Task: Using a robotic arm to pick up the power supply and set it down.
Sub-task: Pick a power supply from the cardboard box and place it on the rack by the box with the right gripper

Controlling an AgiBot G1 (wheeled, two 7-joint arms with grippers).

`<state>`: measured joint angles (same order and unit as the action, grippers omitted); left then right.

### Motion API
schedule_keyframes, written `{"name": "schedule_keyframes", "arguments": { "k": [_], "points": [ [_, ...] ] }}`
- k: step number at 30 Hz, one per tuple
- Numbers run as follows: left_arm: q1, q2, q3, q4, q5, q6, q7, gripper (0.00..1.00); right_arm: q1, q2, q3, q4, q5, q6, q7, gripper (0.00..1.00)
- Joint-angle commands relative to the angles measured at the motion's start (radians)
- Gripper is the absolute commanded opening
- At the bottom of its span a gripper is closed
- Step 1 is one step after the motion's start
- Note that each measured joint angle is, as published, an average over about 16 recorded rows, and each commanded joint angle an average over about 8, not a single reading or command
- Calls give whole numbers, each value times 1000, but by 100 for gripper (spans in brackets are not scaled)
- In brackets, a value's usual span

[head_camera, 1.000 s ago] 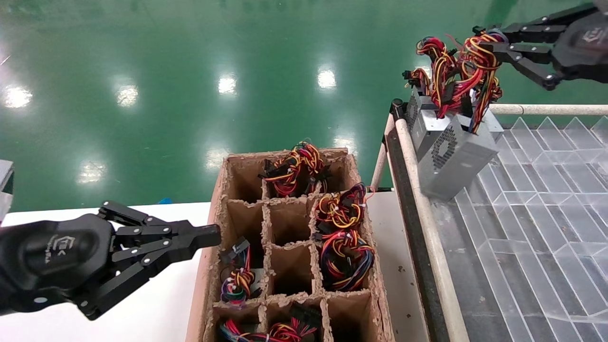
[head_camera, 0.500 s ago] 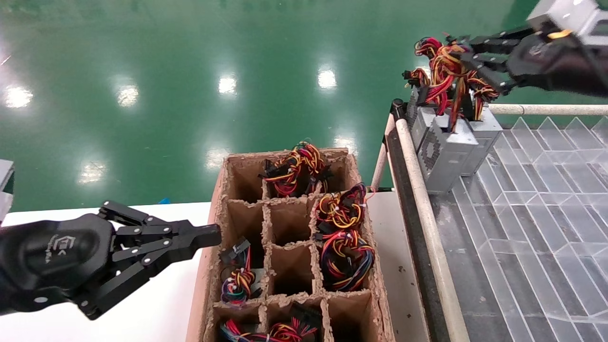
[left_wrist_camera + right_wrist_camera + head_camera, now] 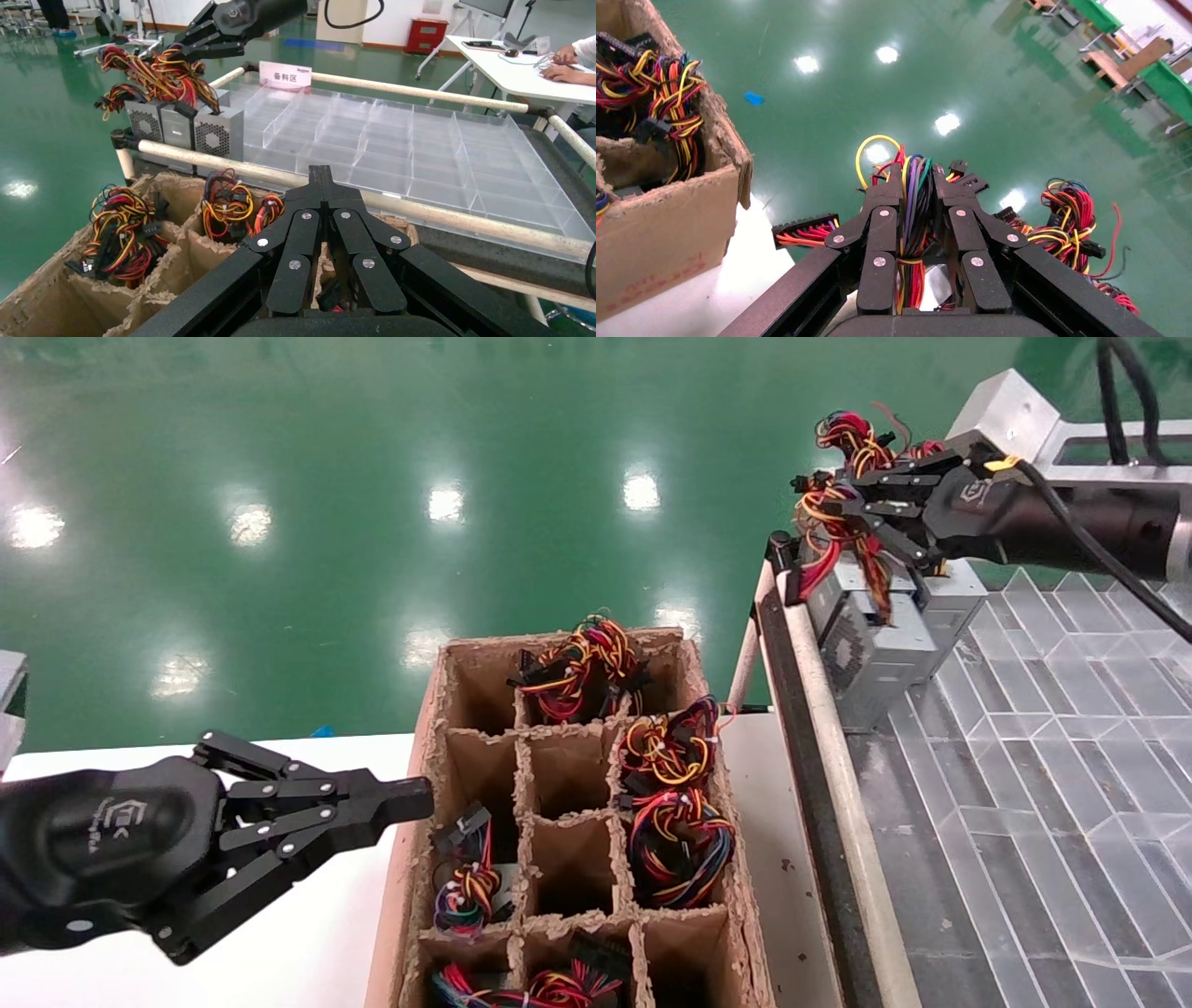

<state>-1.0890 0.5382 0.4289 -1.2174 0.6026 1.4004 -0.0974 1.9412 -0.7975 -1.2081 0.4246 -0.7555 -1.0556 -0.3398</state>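
Observation:
The power supply (image 3: 871, 654) is a grey metal box with a diamond vent patch. It stands at the far left corner of the cart tray, beside three similar grey boxes (image 3: 950, 598). Its red, yellow and black wire bundle (image 3: 912, 203) runs up between the fingers of my right gripper (image 3: 833, 505), which is shut on it above the box. In the left wrist view it is the right-hand box (image 3: 218, 137) of three in a row. My left gripper (image 3: 419, 798) hovers shut and holds nothing, beside the cardboard crate.
A divided cardboard crate (image 3: 559, 640) holds several more wired units in its cells. A padded rail (image 3: 824, 728) edges the cart, whose clear partitioned tray (image 3: 1043, 728) stretches to the right. Green floor lies beyond the white table (image 3: 298, 952).
My right gripper moved left and down with the wire bundle. The power supply came down from a raised, tilted hang to stand beside the three other boxes. The left arm stayed still.

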Motion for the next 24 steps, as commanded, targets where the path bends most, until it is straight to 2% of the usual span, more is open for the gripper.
{"name": "schedule_keyframes", "arguments": {
  "k": [1, 17, 24],
  "points": [
    [0, 0, 0, 0, 0, 0, 0, 0, 4, -8, -8, -5, -10, -2, 9, 100],
    [0, 0, 0, 0, 0, 0, 0, 0, 50, -13, -47, 63, -79, 36, 69, 100],
    [0, 0, 0, 0, 0, 0, 0, 0, 77, 2, -63, 140, -113, 69, 104, 100]
  ]
}}
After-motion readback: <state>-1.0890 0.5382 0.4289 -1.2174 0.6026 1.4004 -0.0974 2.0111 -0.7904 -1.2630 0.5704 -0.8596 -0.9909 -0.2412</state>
